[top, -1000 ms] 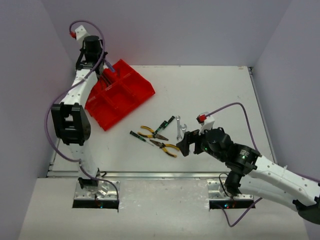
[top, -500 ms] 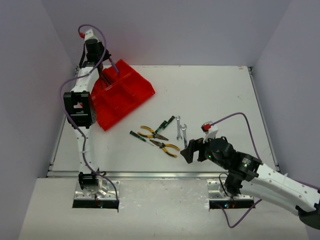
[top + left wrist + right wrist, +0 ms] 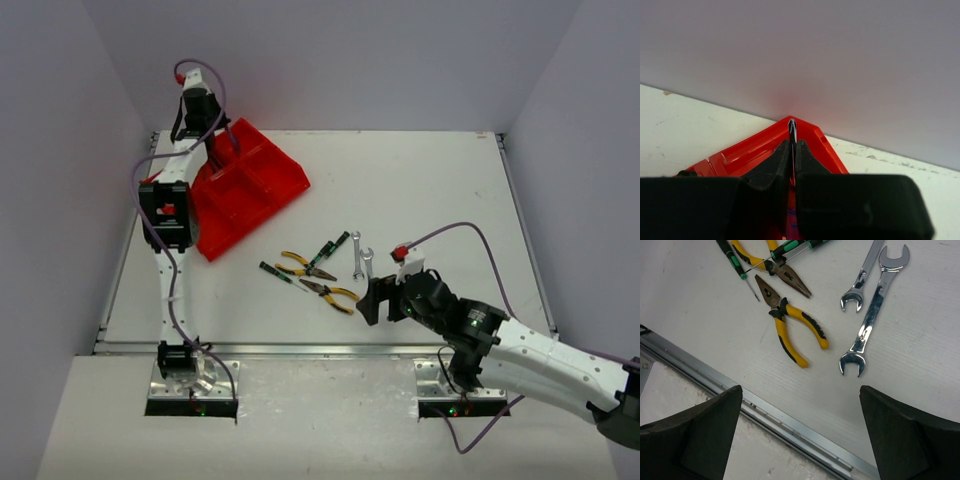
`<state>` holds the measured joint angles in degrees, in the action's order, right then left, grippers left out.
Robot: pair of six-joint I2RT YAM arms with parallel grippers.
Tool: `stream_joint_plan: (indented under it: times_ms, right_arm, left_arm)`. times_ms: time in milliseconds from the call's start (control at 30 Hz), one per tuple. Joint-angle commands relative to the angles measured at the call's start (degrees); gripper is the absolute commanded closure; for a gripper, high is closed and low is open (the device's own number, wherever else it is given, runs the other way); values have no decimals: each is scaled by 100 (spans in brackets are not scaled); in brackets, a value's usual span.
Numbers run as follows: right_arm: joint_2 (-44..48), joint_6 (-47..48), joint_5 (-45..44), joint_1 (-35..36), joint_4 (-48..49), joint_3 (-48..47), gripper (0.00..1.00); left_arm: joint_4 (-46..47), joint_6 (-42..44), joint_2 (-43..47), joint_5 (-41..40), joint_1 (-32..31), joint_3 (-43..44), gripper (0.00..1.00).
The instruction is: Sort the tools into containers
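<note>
Yellow-handled pliers: dark steel nose; they lie flat on the white surface, near its front metal rail.
Long axis: diagonal in the right wrist view, with the nose away and to the left and the two handles splayed back toward the arm. It runs neither along nor square to the line between the fingers, so I judge a wrist turn is needed before closing across the handles.
Direction from the fingers: ahead of the right fingers and a little left of the middle of their gap. From above, those fingers hang just beside the pliers, on their right.
Right fingers: spread wide, holding nothing, above the surface.
Neighbours: a second yellow-handled pair lies nose to nose with the first, tangled with two green-and-black screwdrivers. Two silver open-ended wrenches lie side by side to the right, apart from the pliers.
Left fingers: pinched narrow on a slim bright-tipped tool. A little blue shows lower in the grip, so probably a screwdriver.
Red plastic divided tray: its far corner sits straight beyond the held tip. Which compartment lies beneath, I cannot tell.
Nearer arm: the right, by far; the left is away at the tray.
</note>
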<state>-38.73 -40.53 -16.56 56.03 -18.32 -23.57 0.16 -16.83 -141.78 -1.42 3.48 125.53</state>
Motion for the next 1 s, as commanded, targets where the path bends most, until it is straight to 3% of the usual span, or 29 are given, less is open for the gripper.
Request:
stream_joint_plan:
  times_ms: [0, 33, 67, 133, 167, 233, 433, 567, 633, 767, 900, 967]
  right_arm:
    - [-143, 27, -286, 13, 242, -121, 1]
    - [-178, 63, -295, 13, 250, -130, 1]
    - [-246, 143, -332, 13, 244, -149, 1]
    - [-484, 286, -425, 13, 142, -247, 1]
    - [-592, 332, -459, 13, 80, -310, 1]
    - [-815, 393, -523, 4, 26, -432, 1]
    - [-2030, 69, -667, -301, -371, -1237, 1]
    - [-3076, 46, -276, -1141, -514, -1792, 2]
    - [-3721, 119, -191, -1402, -547, -2123, 6]
    - [-4484, 212, -260, -1525, -874, -2661, 11]
    - [-4866, 331, -122, -1688, -915, -2964, 24]
    - [-4985, 381, -29, -1767, -913, -2993, 34]
  left_arm:
    - [65, 819, 211, 113, -530, 85, 86]
    - [2, 969, 264, 107, -585, 94, 80]
    - [-140, 1026, 345, -66, -659, 51, 68]
    - [-358, 1099, 467, -201, -774, 32, 33]
    - [-448, 1127, 540, -258, -803, 49, 22]
    - [-620, 1079, 802, -470, -831, 93, 15]
    - [-1175, 493, 1982, -829, -832, -76, 4]
    - [-1839, -384, 3252, -786, -823, -639, 0]
    - [-2141, -1075, 4226, -427, -823, -1478, 0]
    - [-1725, -1884, 6136, 449, -928, -3946, 0]
    - [-1575, -1813, 7866, 543, -1294, -6010, 0]
    - [-1722, -1665, 8380, 532, -1315, -6418, 0]
